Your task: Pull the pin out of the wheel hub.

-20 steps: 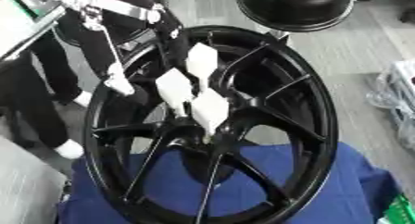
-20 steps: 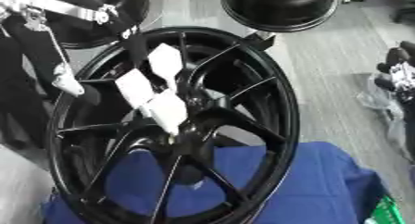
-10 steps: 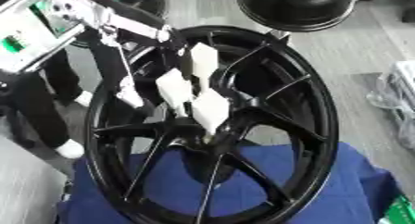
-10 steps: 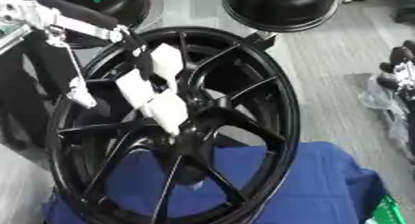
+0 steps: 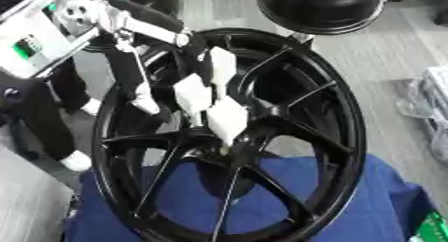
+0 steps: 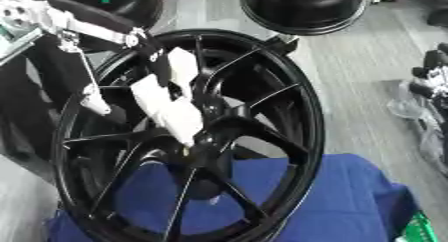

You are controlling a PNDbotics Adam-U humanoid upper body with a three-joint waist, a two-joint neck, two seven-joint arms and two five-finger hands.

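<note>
A black multi-spoke wheel hub [image 5: 332,136] stands tilted on a blue cloth [image 5: 367,206]. My left arm comes in from the upper left, and my left hand [image 5: 210,93], with its black-tipped fingers [image 5: 229,120], reaches down onto the hub's centre [image 6: 219,131]. The fingers stand apart, one of them by the white blocks on the hub, and of the pin only a small pale tip [image 6: 187,145] shows below them. One thin black-tipped finger [image 5: 144,103] stands apart to the left, over a spoke. My right hand shows at the right edge of the right eye view.
A big black round object [image 5: 324,6] stands just behind the hub's top rim. Dark trouser legs and a white shoe [image 5: 74,161] are at the left. Pale clutter [image 6: 429,101] lies on the grey floor at the right edge.
My left forearm's silver part has swung further into view at the upper left. The hand has moved a little lower, towards the white blocks, and the hub has not moved.
</note>
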